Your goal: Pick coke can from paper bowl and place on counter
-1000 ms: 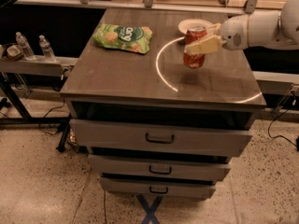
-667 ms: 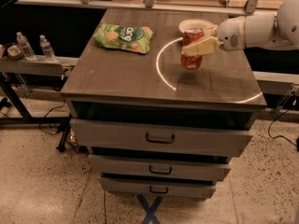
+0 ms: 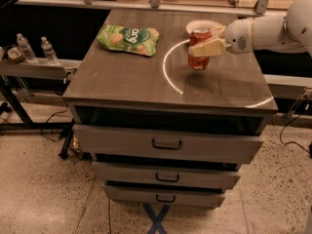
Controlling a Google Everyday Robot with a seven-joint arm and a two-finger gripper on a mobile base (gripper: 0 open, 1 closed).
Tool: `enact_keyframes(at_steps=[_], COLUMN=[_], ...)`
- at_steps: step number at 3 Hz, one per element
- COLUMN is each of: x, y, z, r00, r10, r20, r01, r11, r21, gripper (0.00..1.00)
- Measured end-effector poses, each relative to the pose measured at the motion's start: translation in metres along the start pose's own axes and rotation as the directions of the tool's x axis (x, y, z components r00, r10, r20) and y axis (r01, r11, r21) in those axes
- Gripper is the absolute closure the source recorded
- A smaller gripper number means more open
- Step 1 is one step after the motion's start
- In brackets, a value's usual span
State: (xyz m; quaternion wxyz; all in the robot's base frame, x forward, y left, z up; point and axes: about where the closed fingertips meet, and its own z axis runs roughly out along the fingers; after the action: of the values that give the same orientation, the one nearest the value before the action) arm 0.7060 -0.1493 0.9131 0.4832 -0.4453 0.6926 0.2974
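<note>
Gripper (image 3: 197,48) is located over the rear right part of the counter (image 3: 122,79), at the end of a white arm (image 3: 265,30) entering from the right edge. Jaws are opening around the coke can (image 3: 199,62), one cream finger lying across its front at mid-height. The can is roughly upright, just in front of the paper bowl (image 3: 210,24) and outside its rim; its base is over the bare counter surface, beside the bright curved light reflection (image 3: 168,69). Contact between can base and counter cannot be confirmed. A green snack bag (image 3: 129,37) lies flat on the rear left of the counter, well apart from the can. Cabinet drawers (image 3: 165,144) below stand partly open.
</note>
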Motion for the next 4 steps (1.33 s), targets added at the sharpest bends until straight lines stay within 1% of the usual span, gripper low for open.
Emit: enact_keyframes(at_steps=[1,2,3,4], x=[0.000,0.001,-0.009,-0.079], y=[0.001,0.001,-0.003,0.002], z=[0.004,0.004,-0.014,-0.074], r00=[1.000,1.000,1.000,0.991], r10=[0.001,0.002,-0.005,-0.124], r20=[-0.001,-0.001,-0.023,-0.048], r01=[-0.001,-0.002,0.006,0.131], r11=[1.0000,1.0000,0.9986,0.9655], r21=[-0.007,-0.007,0.052,0.225], gripper=[0.05,0.00,0.00,0.00])
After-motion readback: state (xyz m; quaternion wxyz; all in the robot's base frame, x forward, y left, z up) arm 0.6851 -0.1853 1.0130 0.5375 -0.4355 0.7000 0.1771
